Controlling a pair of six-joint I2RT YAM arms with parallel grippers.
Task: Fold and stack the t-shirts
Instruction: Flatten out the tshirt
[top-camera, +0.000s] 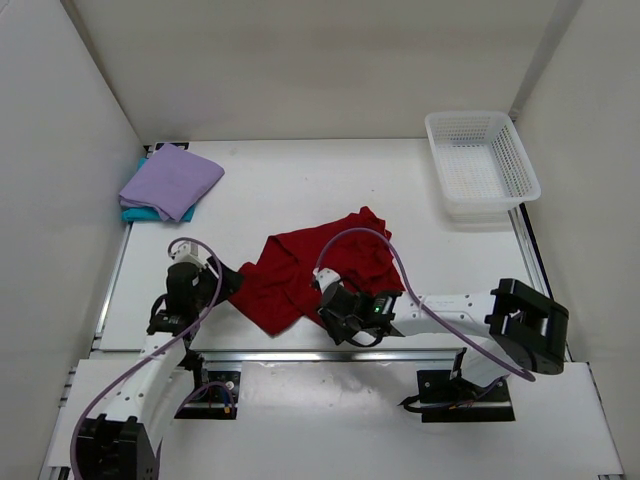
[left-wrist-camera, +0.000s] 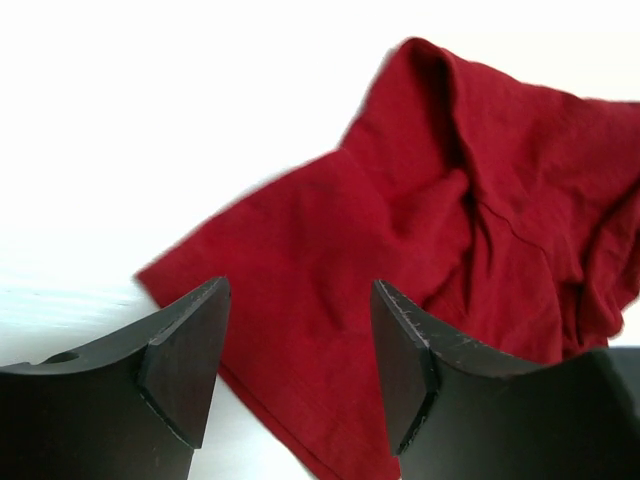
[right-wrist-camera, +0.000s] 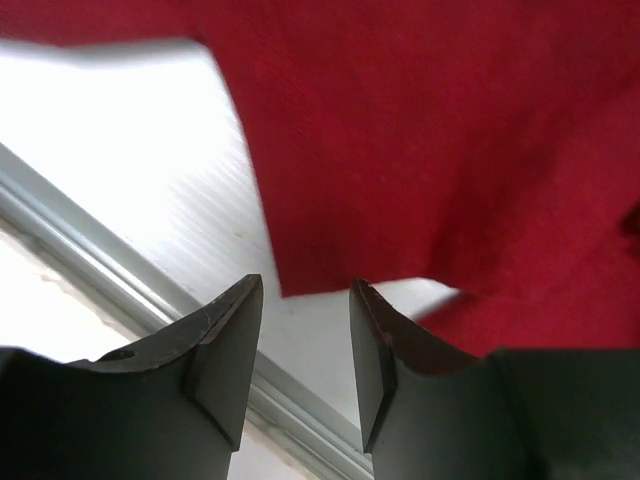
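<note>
**White tabletop (top-camera: 330, 180): two shirts stacked, one to go**

Walled in white on three sides, the surface carries a neat pile at 10 o'clock: the lavender shirt (top-camera: 172, 178) lies folded on the teal shirt (top-camera: 150, 212), so two of three look finished. The red shirt (top-camera: 315, 268) lies rumpled and unfolded just toward 6 o'clock of centre. It has yet to be flattened, folded and carried to the pile. A basket (top-camera: 480, 160) sits at 2 o'clock.

The left hand (left-wrist-camera: 300, 300) hangs low at the red shirt's 8 o'clock corner, fingers spread, gripping nothing. The right hand (right-wrist-camera: 305, 290) reaches in from the right to the hem at 5 o'clock. Its fingers are spread, with the cloth edge just beyond the tips, unpinched.
</note>
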